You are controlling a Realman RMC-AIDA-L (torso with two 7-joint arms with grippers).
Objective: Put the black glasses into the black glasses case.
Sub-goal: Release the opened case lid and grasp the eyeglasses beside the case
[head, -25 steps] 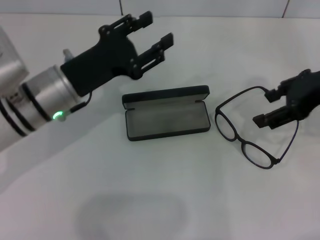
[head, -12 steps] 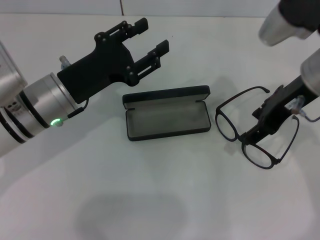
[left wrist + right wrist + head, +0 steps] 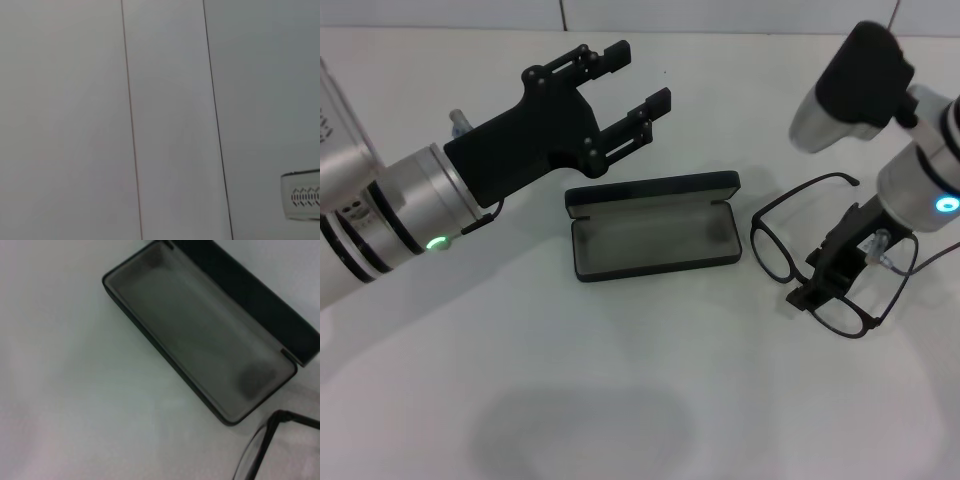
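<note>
Head view, glasses: the black glasses (image 3: 817,262) lay unfolded on the table (image 3: 650,380), at 3 o'clock of the black glasses case (image 3: 653,232), just beside it.
Head view, right gripper (image 3: 825,280): I had it down at the bridge; I could not tell its finger state.
Head view, left gripper (image 3: 632,78): fingers spread, idle at 11 o'clock of the case.
Left wrist view: bare wall only.
Right wrist view, case (image 3: 200,330): open, grey lining empty; a frame corner (image 3: 262,447) showed.
Handling: I judged the frame light, thin, springy, lenses scratchable; the bridge seemed the safest hold.

White table (image 3: 650,390), plain and matte, filling most of head view. Pale tiled wall (image 3: 720,15) along far edge, thin dark seams (image 3: 131,125) running up and down. Small pale perforated plate (image 3: 302,196) at edge of left wrist view.
</note>
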